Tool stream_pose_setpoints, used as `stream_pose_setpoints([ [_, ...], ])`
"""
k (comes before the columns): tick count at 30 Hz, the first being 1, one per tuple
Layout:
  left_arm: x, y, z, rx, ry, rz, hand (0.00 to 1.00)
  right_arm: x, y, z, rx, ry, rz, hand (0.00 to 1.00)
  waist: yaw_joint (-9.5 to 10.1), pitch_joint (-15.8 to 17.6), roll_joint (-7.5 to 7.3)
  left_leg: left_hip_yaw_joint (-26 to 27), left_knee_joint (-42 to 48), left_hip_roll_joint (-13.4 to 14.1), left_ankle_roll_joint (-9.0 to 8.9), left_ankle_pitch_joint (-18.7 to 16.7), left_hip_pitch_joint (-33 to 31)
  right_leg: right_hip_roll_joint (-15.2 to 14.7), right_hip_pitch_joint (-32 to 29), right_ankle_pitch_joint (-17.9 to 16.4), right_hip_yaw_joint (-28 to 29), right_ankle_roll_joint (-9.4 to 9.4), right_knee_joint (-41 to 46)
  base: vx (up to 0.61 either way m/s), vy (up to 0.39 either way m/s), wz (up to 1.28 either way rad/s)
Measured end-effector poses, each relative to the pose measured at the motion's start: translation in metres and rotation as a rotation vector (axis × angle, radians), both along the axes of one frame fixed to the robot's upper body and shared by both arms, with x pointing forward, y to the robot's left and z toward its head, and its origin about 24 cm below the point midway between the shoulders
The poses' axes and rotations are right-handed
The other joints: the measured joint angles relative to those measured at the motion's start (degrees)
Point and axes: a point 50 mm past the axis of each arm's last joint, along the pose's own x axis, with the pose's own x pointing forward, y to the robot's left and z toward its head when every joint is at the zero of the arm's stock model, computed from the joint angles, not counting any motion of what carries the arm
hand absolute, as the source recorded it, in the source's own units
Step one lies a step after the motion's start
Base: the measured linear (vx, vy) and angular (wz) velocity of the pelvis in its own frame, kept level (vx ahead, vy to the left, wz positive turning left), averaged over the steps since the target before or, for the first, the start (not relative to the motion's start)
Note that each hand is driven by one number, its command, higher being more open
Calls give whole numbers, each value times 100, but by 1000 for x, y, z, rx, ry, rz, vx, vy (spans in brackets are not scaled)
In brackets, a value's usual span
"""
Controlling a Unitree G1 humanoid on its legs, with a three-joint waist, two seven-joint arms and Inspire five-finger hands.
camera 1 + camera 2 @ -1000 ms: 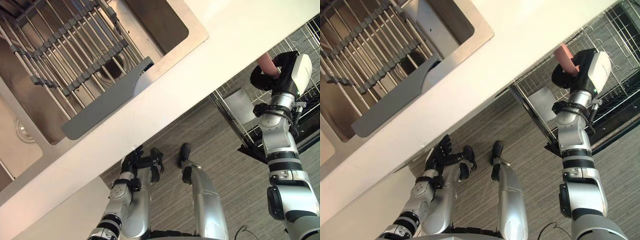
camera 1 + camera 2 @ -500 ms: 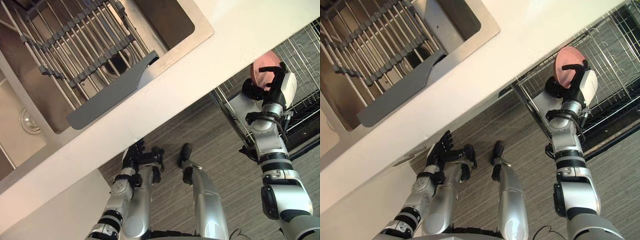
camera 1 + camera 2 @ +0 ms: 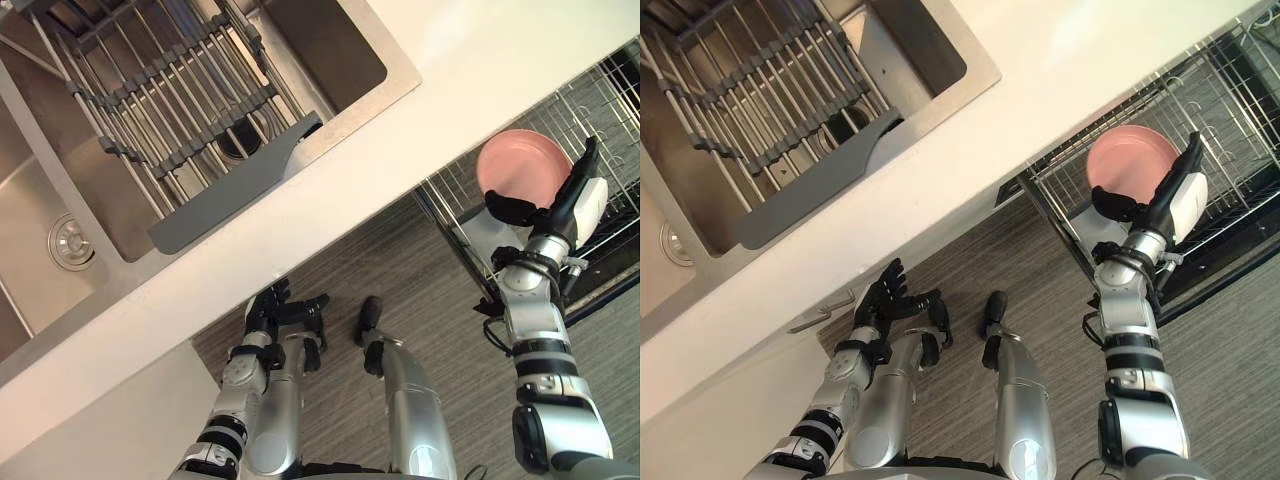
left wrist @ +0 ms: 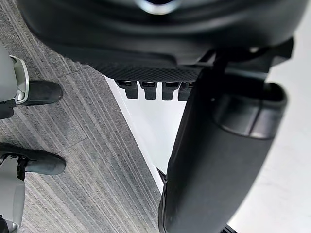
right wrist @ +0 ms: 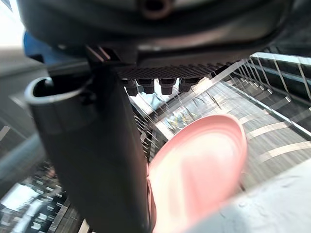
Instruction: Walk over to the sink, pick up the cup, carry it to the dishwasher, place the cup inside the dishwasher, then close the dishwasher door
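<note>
The pink cup (image 3: 523,165) lies in the wire rack (image 3: 612,110) of the open dishwasher, its round face turned up toward me. My right hand (image 3: 558,215) is right beside it and open: straight fingers (image 3: 584,172) along one side, the thumb along the other. I cannot tell whether they still touch the cup. In the right wrist view the cup (image 5: 199,170) sits just past the thumb, over the rack wires (image 5: 272,131). My left hand (image 3: 268,310) hangs low in front of the counter, open and empty.
The white counter (image 3: 450,90) runs across between the steel sink (image 3: 70,240) and the dishwasher. A grey roll-up drying rack (image 3: 170,110) lies over the sink. Grey striped floor (image 3: 440,300) lies below, and a white cabinet front (image 4: 146,126) is close to the left hand.
My right hand's fingers have straightened from a curled grip on the cup, and the cup now lies tipped so that its round face shows. The view has shifted a little.
</note>
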Motion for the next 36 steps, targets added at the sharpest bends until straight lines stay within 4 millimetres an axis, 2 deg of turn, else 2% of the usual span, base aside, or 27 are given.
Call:
stream_pose_setpoints([
  [9,-28,5,-22,12,88,15,100,-47,15,13,-55,-179,50,100,-146,-109,-119,314,105,234,-72,-213,504,176,446,-45,161,42,-87,0,-13,-17],
  [12,-44,7,-32,12,138,27,100,-66,21,14,-96,-197,56,100,-198,-328,-215,483,111,321,-112,-279,615,232,531,-61,217,38,-160,56,20,-13],
  [17,-64,5,-46,10,207,32,100,-99,16,7,-71,-225,-4,100,-236,-607,-274,780,68,437,-131,-380,1075,311,954,-72,308,51,-300,86,38,-13],
  [20,-84,6,-57,7,267,54,100,-121,7,-12,11,-194,-70,100,-315,-896,-337,973,-53,451,-151,-435,1408,337,1228,-107,398,89,-409,109,58,-16],
  [22,-97,7,-64,4,303,65,100,-144,-3,-35,120,-140,-137,100,-342,-1052,-350,1042,-115,442,-171,-489,1683,341,1452,-175,450,122,-421,103,62,-12],
  [23,-99,7,-65,5,306,69,100,-149,-5,-41,143,-121,-156,100,-355,-1081,-352,1054,-130,438,-175,-499,1751,340,1512,-193,453,124,-422,58,34,-8],
  [25,-108,12,-68,-5,321,96,100,-167,-9,-72,267,-41,-202,100,-396,-1229,-378,1138,-214,422,-207,-530,2039,340,1730,-270,508,147,-421,63,27,-11],
  [28,-114,14,-71,10,334,89,100,-184,-10,-106,405,44,-244,100,-451,-1283,-371,1170,-249,424,-216,-587,2336,334,2011,-357,481,156,-413,39,16,2],
  [29,-117,15,-73,17,339,86,100,-194,-7,-126,489,94,-264,100,-463,-1339,-372,1177,-255,426,-228,-618,2440,330,2109,-401,467,153,-401,5,6,5],
  [30,-118,16,-73,19,339,85,100,-197,-6,-133,520,109,-270,100,-467,-1353,-374,1179,-256,426,-231,-626,2468,324,2132,-417,454,150,-392,1,8,4],
  [32,-119,17,-73,25,336,86,100,-209,-2,-160,617,190,-290,100,-468,-1356,-377,1179,-245,430,-243,-657,2558,309,2224,-442,413,152,-374,-3,10,3],
  [36,-119,19,-74,30,339,85,100,-214,2,-180,709,228,-274,100,-469,-1347,-386,1179,-158,470,-246,-694,2563,318,2253,-445,387,159,-368,-3,4,1],
])
